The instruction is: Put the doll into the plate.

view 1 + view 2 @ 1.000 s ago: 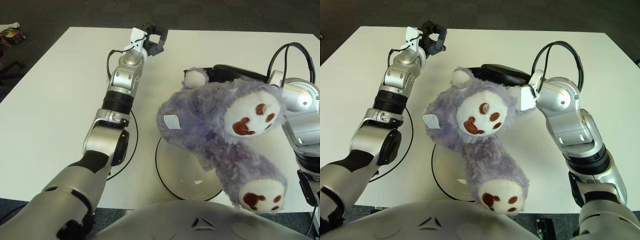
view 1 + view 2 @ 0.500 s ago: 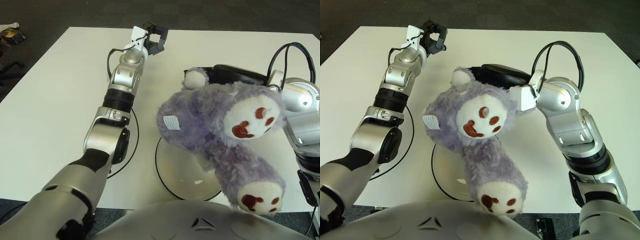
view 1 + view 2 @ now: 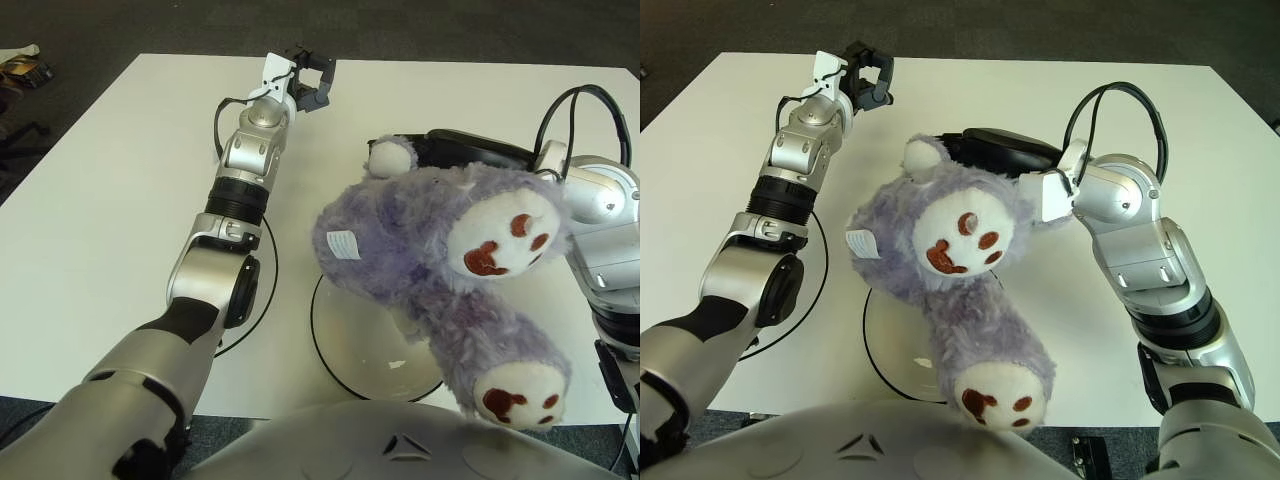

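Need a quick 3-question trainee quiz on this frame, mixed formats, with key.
1. True or false: the doll lies flat inside the plate.
2. Which hand holds the doll? A) left hand B) right hand C) neither
3. Fill in: the doll's tag is coloured ____.

Key:
1. False. It is held up above the plate, feet toward the camera.
2. B. The right hand shows behind the doll; the left hand shows far out over the table, holding nothing.
3. White.

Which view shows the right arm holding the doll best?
The right eye view: the whole right arm shows, reaching behind the doll. The left eye view cuts it off at the frame edge. The hand itself is hidden in both.
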Robot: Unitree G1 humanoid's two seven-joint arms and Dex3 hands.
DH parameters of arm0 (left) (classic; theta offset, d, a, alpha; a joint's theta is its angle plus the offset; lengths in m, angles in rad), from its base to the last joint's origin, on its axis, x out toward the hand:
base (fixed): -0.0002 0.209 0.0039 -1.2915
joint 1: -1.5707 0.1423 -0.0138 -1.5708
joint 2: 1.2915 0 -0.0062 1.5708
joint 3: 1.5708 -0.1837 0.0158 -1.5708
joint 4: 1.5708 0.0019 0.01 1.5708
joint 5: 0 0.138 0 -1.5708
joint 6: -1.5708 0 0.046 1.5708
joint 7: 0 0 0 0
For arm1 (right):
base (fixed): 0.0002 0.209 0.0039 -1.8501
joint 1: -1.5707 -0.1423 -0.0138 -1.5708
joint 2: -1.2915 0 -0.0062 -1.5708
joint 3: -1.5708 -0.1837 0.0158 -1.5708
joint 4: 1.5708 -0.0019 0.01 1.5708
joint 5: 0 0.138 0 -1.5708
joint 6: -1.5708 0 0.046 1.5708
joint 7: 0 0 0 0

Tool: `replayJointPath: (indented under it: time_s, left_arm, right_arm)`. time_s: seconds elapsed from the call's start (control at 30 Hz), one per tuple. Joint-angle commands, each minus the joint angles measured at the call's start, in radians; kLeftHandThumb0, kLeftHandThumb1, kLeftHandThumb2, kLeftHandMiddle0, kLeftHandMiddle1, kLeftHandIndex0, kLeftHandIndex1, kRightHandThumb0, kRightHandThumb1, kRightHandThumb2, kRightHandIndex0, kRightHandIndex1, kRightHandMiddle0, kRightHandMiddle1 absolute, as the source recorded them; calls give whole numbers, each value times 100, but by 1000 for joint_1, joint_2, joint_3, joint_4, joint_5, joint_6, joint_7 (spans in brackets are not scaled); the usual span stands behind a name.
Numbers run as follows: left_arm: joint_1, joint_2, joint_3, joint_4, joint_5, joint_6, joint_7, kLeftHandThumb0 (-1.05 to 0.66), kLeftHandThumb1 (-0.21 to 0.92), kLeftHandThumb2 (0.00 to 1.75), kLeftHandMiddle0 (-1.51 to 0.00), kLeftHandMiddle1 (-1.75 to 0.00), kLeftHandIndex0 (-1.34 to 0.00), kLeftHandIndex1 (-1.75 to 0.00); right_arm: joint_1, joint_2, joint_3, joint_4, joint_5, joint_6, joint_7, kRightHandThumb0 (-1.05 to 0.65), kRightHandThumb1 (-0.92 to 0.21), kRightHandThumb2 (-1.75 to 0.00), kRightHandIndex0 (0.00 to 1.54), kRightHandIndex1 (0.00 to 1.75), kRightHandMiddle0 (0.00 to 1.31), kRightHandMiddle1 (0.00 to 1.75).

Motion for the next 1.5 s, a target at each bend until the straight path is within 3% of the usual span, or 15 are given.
replayJointPath:
  time_s: [0.0,0.7,0.73,0.8,0.9,1.1,1.47]
  left_arm:
    - [-29,-1,-2,10,12,11,12,0,57,102,-46,-171,-18,-175]
    - [-33,-1,8,35,-2,-13,5,0,53,105,-54,-164,-20,-175]
    - [-33,0,8,35,-1,-13,5,0,52,105,-54,-164,-20,-175]
    - [-34,0,7,37,-1,-15,4,0,52,106,-54,-164,-21,-175]
    - [-35,4,6,39,1,-16,2,0,52,106,-54,-165,-21,-175]
    - [-39,9,2,46,6,-14,2,0,52,106,-55,-163,-22,-175]
    - [-42,7,11,68,3,-40,12,0,51,107,-56,-164,-21,-175]
  right_arm:
    - [2,-9,-17,-3,2,-11,-5,0,-78,-62,25,175,38,142]
    - [1,-10,-18,-6,3,-8,-5,0,-78,-62,25,175,38,142]
    - [9,56,-74,11,178,64,17,0,-78,-62,25,175,38,142]
    - [19,136,-145,33,401,155,43,-22,-78,-77,30,119,16,102]
    - [17,147,-159,36,463,182,42,-33,-77,-85,35,89,5,83]
    - [9,133,-162,34,504,202,26,-37,-77,-89,38,75,0,74]
    - [2,116,-154,36,535,211,6,-38,-77,-89,39,72,0,73]
